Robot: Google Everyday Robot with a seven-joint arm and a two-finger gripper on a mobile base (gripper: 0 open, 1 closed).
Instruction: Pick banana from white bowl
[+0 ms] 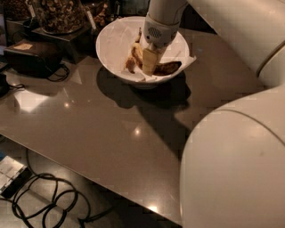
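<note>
The white bowl stands at the far middle of the dark table, lined with white paper. The banana, dull yellow with brown patches, lies inside it and shows left of the gripper. A dark brown piece lies at the right side of the bowl; whether it is the banana's dark end or a separate chunk cannot be told. My gripper reaches straight down into the middle of the bowl, right against the banana and covering its middle.
A black box with a cord sits at the table's far left, with jars of nuts behind it. My arm's large white link fills the right foreground. Cables lie on the floor below the table's near edge.
</note>
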